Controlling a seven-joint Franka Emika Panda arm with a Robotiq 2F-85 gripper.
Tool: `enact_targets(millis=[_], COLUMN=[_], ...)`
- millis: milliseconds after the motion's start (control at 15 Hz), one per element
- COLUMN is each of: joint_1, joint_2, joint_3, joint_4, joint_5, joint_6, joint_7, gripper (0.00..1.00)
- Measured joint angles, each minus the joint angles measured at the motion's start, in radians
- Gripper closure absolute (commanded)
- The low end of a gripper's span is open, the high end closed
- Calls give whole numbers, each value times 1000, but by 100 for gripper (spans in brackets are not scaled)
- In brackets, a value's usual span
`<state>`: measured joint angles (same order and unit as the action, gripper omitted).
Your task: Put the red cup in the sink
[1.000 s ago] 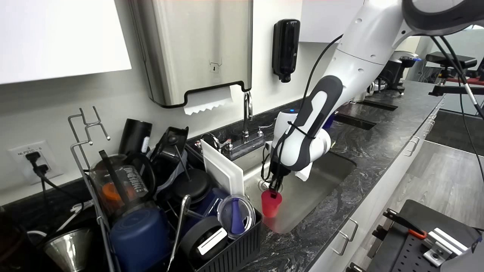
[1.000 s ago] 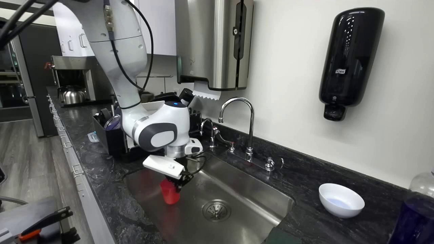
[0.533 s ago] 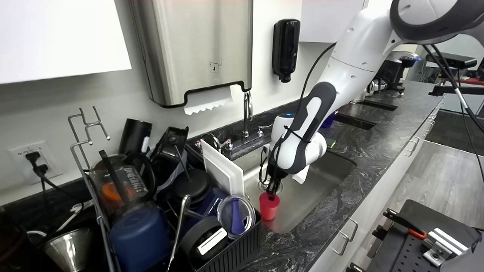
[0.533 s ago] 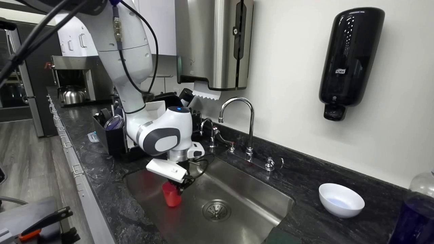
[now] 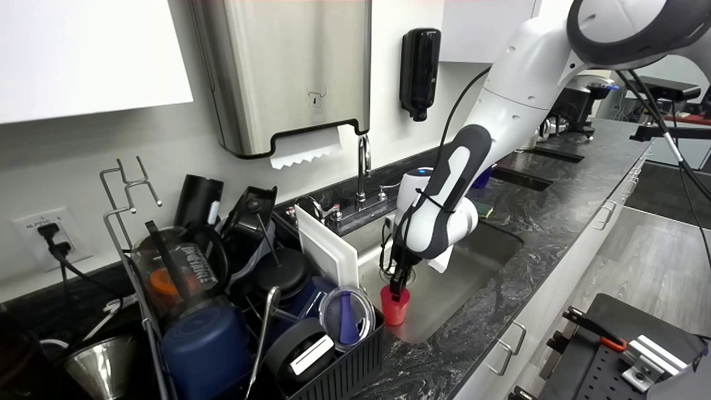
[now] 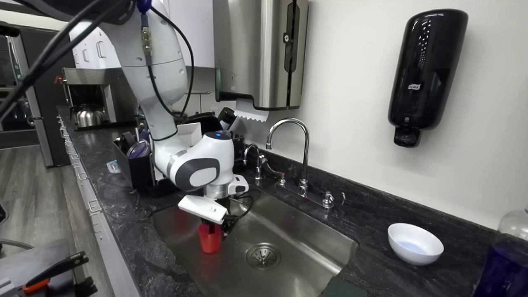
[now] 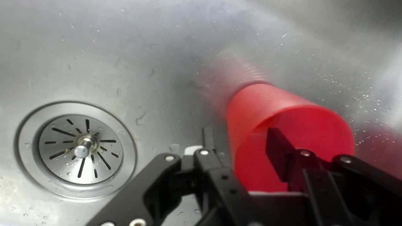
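The red cup point(image 5: 394, 312) stands upright on the floor of the steel sink point(image 5: 472, 261), near its front corner on the dish-rack side. It also shows in an exterior view point(image 6: 210, 242) and in the wrist view point(image 7: 260, 99), its mouth towards the camera. My gripper point(image 7: 242, 144) is open over the cup's rim. One of its fingers point(image 7: 279, 153) is inside the cup, and the other is outside, with a gap between it and the cup wall. The sink floor point(image 7: 150, 47) fills the wrist view.
The drain point(image 7: 83, 147) lies beside the cup. The chrome faucet point(image 6: 306, 161) rises behind the sink. A full dish rack point(image 5: 358, 355) with white trays point(image 5: 325, 241) stands close by at the sink's edge. A white bowl point(image 6: 414, 245) sits on the counter.
The cup has moved down onto the sink floor and gone from tilted to upright. The gripper has come down with it and its fingers have parted from the cup wall.
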<state>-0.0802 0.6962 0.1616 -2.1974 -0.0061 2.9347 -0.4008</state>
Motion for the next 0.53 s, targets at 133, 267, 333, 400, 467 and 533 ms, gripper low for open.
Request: enact_targets(millis=[133, 267, 333, 400, 467, 533], joint_1=[0, 1, 1, 1, 1, 2], joint_2=[-6, -25, -40, -59, -82, -110], joint_3=[6, 19, 28, 40, 52, 63], joint_4=[0, -2, -6, -11, -19, -30], joint_5=[-7, -8, -8, -8, -8, -8], joint_6=[0, -2, -7, -16, -32, -47], joint_7=[3, 7, 12, 19, 26, 33], gripper=[8, 0, 0, 0, 0, 0])
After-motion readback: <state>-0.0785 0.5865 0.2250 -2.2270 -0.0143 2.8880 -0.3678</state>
